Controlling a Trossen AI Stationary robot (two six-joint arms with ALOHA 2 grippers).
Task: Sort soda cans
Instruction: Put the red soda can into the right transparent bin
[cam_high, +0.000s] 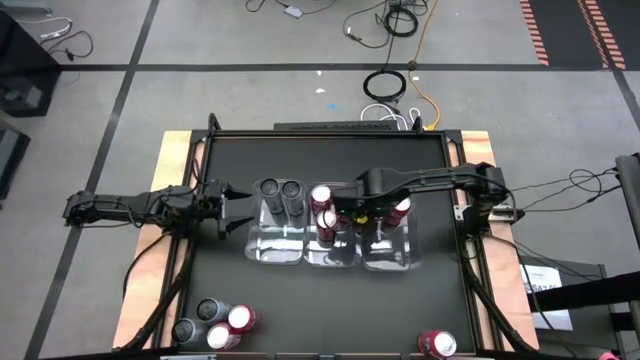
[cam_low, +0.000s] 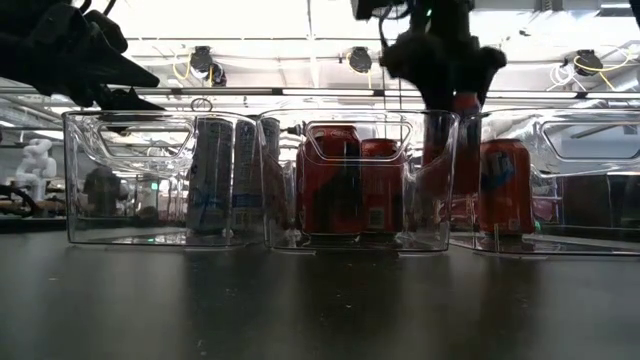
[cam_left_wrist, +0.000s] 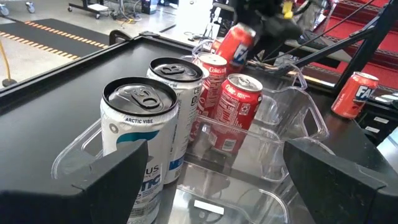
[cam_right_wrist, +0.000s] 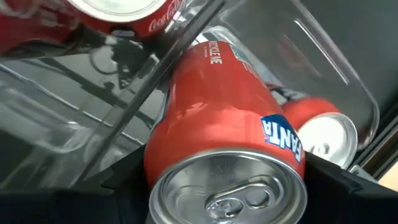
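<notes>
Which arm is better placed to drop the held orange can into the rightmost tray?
Right. Its pincer already grips the Fanta can above the trays, beside the rightmost tray. The left pincer is open, empty, left of the trays.

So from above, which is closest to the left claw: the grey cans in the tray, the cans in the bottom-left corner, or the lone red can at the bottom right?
1. Grey cans, in the tray just right of the left claw.
2. Corner cans, bottom left.
3. Lone red can, bottom right, farthest.

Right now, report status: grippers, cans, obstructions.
Right gripper shut on orange can, over the trays. Left gripper open beside left tray. Nothing blocking.
</notes>
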